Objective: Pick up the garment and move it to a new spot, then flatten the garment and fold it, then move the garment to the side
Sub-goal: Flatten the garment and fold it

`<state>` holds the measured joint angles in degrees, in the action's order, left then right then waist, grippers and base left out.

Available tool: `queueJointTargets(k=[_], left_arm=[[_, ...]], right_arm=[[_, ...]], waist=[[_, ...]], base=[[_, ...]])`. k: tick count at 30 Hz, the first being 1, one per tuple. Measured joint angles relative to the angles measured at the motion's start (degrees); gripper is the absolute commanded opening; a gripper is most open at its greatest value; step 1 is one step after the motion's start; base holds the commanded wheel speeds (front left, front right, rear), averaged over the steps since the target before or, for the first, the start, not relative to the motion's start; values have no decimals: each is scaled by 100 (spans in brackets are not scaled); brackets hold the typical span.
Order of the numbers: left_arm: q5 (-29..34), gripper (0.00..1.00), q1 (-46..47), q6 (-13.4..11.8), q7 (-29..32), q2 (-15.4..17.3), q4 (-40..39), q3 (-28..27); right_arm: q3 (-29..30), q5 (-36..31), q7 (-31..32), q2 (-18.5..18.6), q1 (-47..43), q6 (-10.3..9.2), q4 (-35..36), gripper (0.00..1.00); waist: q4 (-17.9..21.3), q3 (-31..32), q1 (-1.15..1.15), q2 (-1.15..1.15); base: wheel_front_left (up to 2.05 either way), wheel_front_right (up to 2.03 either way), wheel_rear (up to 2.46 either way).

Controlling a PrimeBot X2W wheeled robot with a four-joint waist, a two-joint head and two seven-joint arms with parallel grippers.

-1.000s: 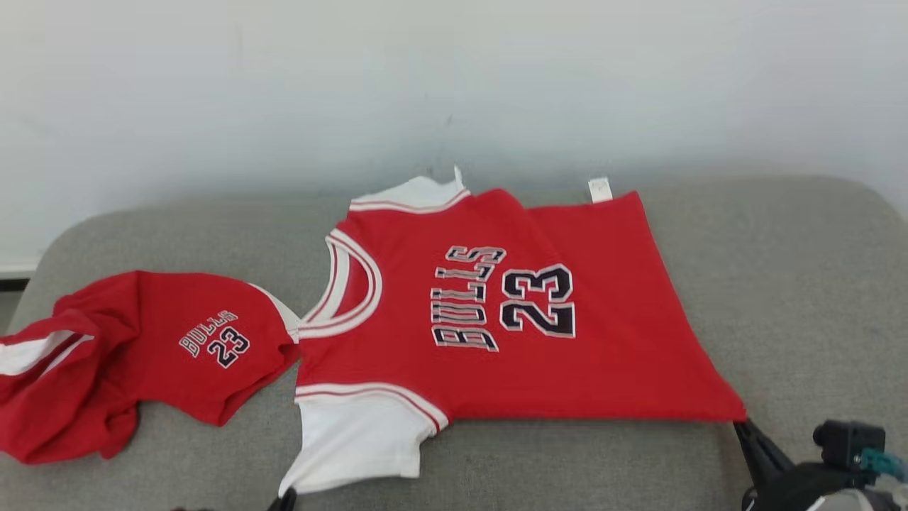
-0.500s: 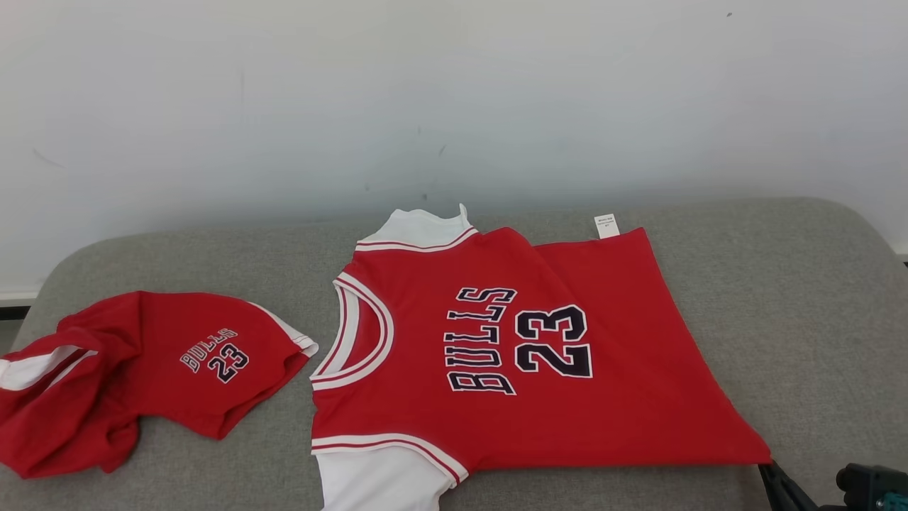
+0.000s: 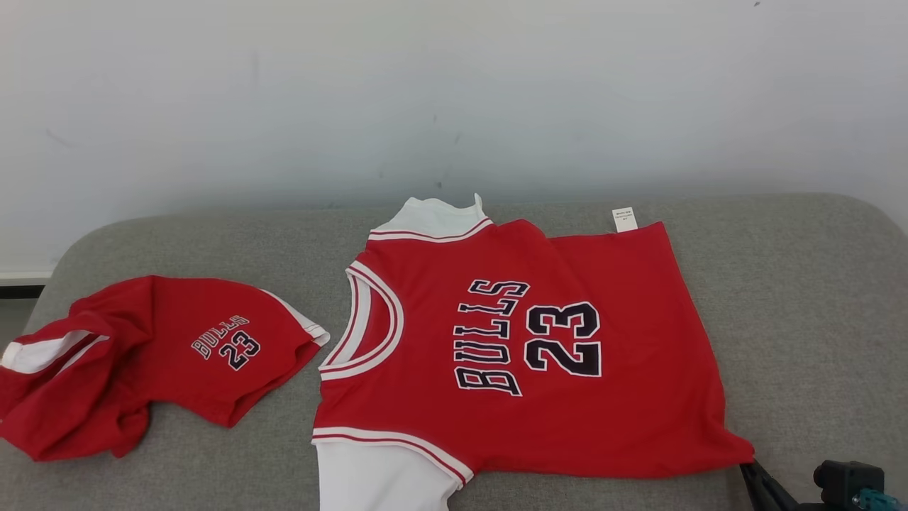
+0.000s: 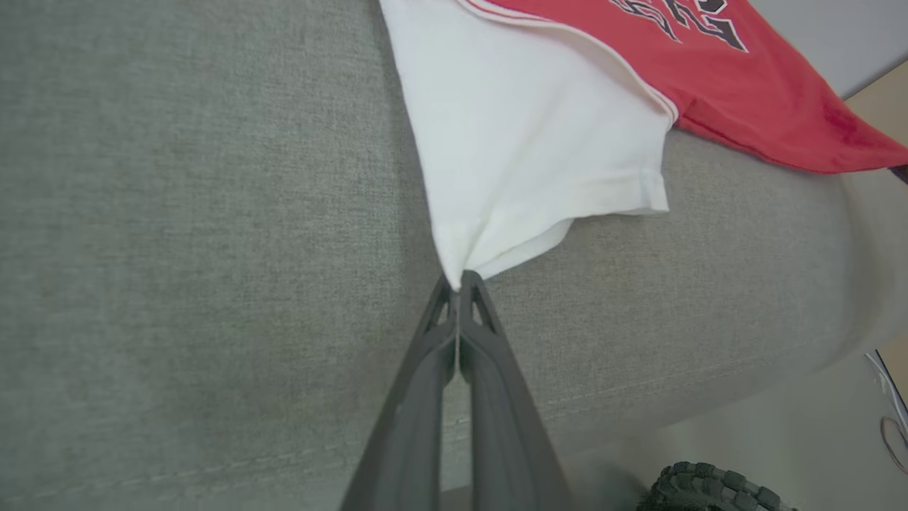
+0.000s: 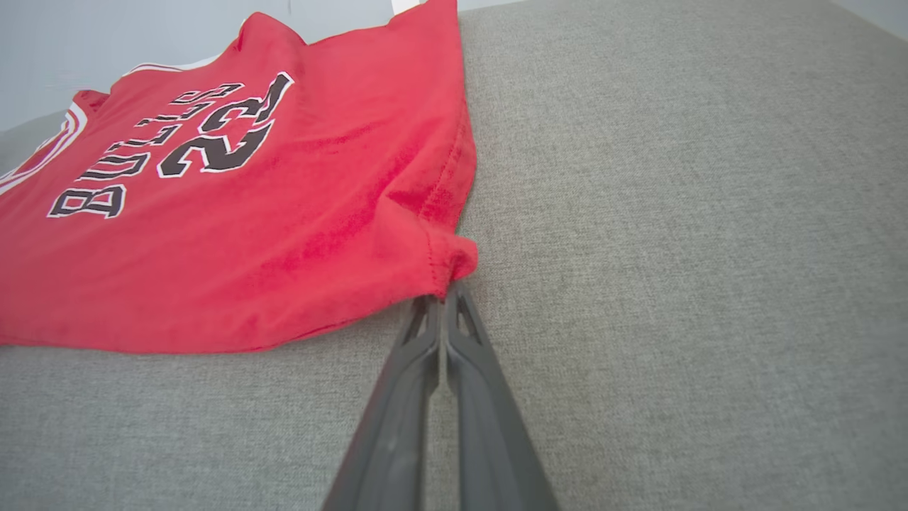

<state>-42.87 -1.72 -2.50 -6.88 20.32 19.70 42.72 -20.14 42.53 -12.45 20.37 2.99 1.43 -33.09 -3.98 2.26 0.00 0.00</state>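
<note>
Left end effector point(image 4: 460, 278) grips the white sleeve point(image 4: 525, 142), right end effector point(image 5: 445, 292) the hem corner point(image 5: 454, 259), of the red-and-white fabric jersey point(image 3: 631, 411) — probably to pull it flat.

My left gripper point(image 4: 460, 282): fingers pressed together, pinching the garment point(image 4: 525, 142) at a sleeve corner. My right gripper point(image 5: 445, 291): same, hem corner.

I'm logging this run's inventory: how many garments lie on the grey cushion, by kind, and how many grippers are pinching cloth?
Jersey tops: 1, the red jersey, lying flat
Other garments: 1, the crumpled red garment, likely shorts
Grippers shut on the jersey: 2, the left gripper and the right gripper
Total: 2 garments, 2 grippers
</note>
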Motion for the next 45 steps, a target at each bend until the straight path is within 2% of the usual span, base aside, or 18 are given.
queueJointTargets(k=[22, 35, 45], left_arm=[[-111, 0, 24, 52, 332, -34, 188, 30], [-155, 0, 21, 51, 434, 64, 199, 7], [-200, 0, 14, 53, 511, 16, 194, 38]], right_arm=[[-205, -121, 683, 73, -29, -346, -225, 0], [-203, -164, 742, 183, -12, -445, -236, 0], [-245, -180, 798, 185, -10, -497, -266, 0]], waist=[[-104, -30, 0, 0], [-131, -11, 0, 0], [-188, -16, 0, 0]], base=[[0, 0, 0], [0, 0, 0], [0, 0, 0]])
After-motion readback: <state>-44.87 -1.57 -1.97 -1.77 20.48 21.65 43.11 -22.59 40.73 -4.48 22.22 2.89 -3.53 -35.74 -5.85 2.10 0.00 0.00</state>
